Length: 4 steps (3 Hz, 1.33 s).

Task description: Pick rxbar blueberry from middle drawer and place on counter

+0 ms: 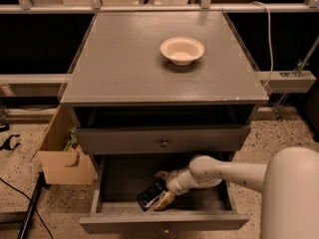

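At the centre stands a grey-painted drawer cabinet whose broad flat top is the counter, bare except for a cream bowl towards its far right. That open surface is where the snack bar is meant to end up.

Rising at the near right corner is the robot's bulky white body. From it the white arm reaches leftward and slightly downward, held low and nearly level, likely so it can slip beneath the shut drawer front above.

Below the counter is an open shelf gap, then the shut drawer with a small knob. Beneath that, the middle drawer is pulled out towards the viewer, exposing its dark floor for access from above.

A cardboard box sits on the speckled floor, just left of the cabinet.

Inside the drawer, the claw points left and down near the middle of the floor. The rxbar blueberry, dark-wrapped and tilted, lies at the claw's tip, touching or nearly so. The claw is not yet clenched on it; whether it is closing cannot be told. The bar looks not yet lifted.
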### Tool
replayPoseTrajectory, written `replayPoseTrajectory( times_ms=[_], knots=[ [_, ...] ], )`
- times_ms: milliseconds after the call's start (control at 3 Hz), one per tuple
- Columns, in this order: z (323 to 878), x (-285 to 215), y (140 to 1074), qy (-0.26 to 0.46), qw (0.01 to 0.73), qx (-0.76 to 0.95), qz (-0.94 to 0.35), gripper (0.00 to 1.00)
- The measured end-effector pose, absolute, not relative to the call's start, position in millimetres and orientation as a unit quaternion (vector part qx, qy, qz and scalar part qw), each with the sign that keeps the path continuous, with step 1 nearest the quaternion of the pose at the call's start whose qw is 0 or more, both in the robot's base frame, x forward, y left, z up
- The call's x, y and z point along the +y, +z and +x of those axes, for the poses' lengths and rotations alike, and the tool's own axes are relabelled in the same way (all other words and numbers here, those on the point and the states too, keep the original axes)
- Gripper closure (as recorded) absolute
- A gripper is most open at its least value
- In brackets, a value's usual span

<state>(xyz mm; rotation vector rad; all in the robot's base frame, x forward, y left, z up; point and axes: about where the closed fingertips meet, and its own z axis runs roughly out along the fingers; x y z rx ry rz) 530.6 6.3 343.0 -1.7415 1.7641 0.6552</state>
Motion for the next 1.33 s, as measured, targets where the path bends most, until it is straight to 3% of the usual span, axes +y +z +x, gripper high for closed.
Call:
replayPoseTrajectory(
  times_ms=[667,1000,1333],
  knots=[
    [530.6,5.5,348.5,0.245,0.285,0.661,-0.650,0.89],
    [531.4,2.9,349.2,0.243,0.285,0.663,-0.648,1.00],
    [532.3,-1.2,352.1,0.238,0.285,0.668,-0.644,1.00]
  ],
)
